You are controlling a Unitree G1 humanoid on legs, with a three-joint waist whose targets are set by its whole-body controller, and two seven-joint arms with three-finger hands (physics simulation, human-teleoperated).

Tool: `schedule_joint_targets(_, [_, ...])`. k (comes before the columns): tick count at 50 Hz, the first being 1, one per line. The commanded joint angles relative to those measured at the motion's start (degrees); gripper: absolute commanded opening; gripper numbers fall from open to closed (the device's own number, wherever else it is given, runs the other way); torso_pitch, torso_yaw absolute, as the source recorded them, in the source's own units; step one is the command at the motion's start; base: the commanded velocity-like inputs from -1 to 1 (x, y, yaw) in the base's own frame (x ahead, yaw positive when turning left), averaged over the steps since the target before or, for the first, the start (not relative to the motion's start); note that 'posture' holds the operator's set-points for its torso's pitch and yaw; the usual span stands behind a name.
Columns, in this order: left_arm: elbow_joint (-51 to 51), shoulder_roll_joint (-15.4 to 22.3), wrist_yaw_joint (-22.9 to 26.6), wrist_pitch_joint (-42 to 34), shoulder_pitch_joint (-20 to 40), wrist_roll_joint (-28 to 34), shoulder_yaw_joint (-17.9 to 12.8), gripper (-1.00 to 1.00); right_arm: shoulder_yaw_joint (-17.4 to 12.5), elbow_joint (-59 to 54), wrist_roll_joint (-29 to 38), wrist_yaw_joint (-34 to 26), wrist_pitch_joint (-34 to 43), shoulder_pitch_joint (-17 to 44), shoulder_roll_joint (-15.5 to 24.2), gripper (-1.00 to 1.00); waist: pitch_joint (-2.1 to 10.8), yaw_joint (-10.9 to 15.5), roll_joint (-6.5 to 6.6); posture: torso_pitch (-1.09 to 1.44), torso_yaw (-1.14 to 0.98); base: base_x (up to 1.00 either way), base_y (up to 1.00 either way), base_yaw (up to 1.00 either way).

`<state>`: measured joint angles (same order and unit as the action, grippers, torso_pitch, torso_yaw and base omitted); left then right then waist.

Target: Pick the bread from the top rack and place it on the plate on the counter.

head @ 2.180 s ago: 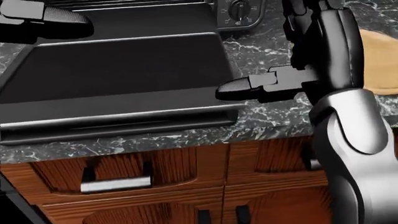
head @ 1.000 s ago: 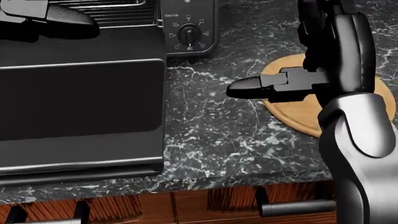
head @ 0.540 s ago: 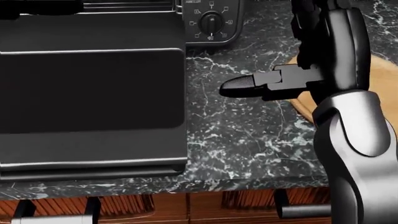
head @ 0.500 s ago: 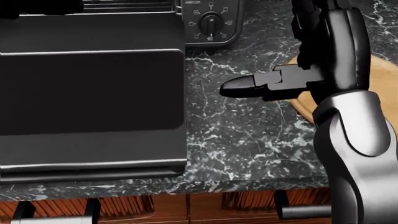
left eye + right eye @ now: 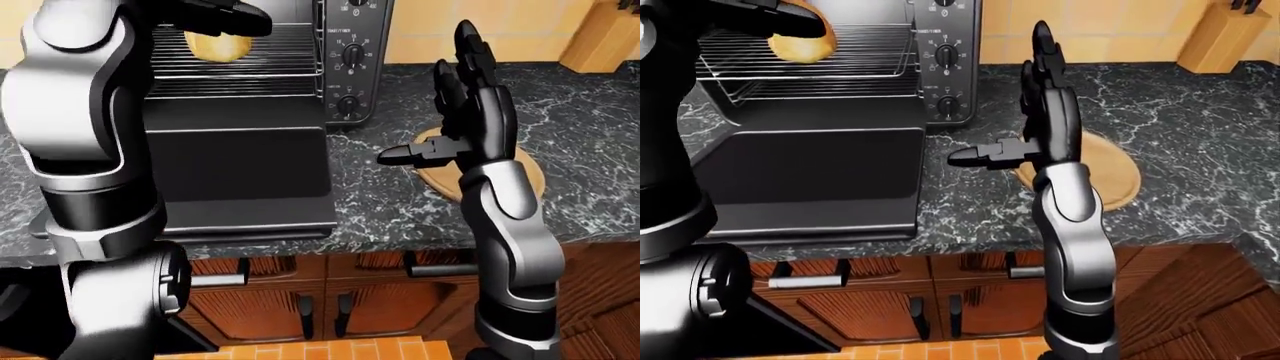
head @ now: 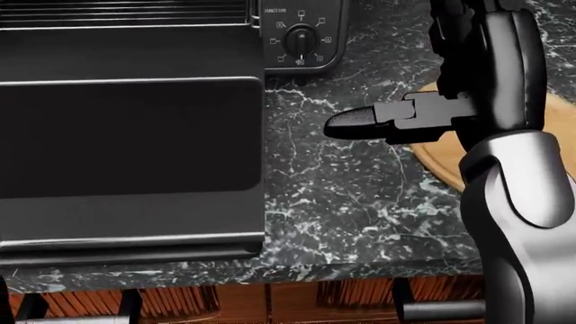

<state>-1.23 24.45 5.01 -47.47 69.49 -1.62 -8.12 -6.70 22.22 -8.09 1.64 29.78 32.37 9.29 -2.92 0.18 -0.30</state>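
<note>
The bread (image 5: pixel 215 46), a golden roll, lies on the top rack (image 5: pixel 260 56) of the open toaster oven, at the top left of the left-eye view. My left hand (image 5: pixel 225 16) is at the oven mouth, its black fingers lying open over the top of the bread and partly cut off by the picture's top edge. The round wooden plate (image 5: pixel 1110 176) lies on the dark marble counter (image 5: pixel 590 120), right of the oven. My right hand (image 5: pixel 440 105) is raised above the plate's left edge, open and empty, fingers pointing up and thumb (image 6: pixel 360 123) pointing left.
The oven's black door (image 6: pixel 126 135) lies folded down flat to the counter's near edge. The oven's control panel with knobs (image 5: pixel 350 56) stands between rack and plate. A wooden knife block (image 5: pixel 600 37) stands at the top right. Wooden cabinet doors (image 5: pixel 330 300) are below the counter.
The head view has shifted as the camera moved. My left hand has left the head view at its top left. My right hand has kept its open pose.
</note>
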Motion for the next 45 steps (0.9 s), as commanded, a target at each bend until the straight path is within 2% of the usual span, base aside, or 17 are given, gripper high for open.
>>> schedule_joint_targets(1, [0.9,0.1,0.5,3.4,2.1,0.8,-0.5,1.0,-0.3,2.2,0.0,0.1,-1.6,1.4,0.3,1.0,1.48,0.0,0.0,0.0,0.0,0.0,0.0,0.0])
schedule_joint_targets(13, [6.5,0.0,2.7,5.8,3.2,3.8,-0.1,1.0,-0.7,3.5,-0.1,0.4,-2.0,-0.5,0.3,1.0,1.59,-0.1,-0.23,0.0,0.0,0.0,0.0,0.0])
schedule_joint_targets(26, [18.2,0.1,1.9,14.8,4.3,5.6,-0.4,1.0,-0.9,3.5,-0.3,0.6,-2.2,-0.9,0.4,1.0,1.96,0.0,-0.23,0.0,0.0,0.0,0.0,0.0])
schedule_joint_targets(45, [23.7,-0.6,1.9,18.7,4.8,5.3,-0.2,1.0,-1.0,3.5,-0.1,0.4,-2.8,-1.9,0.4,1.0,2.23,0.0,-0.24,0.0,0.0,0.0,0.0,0.0])
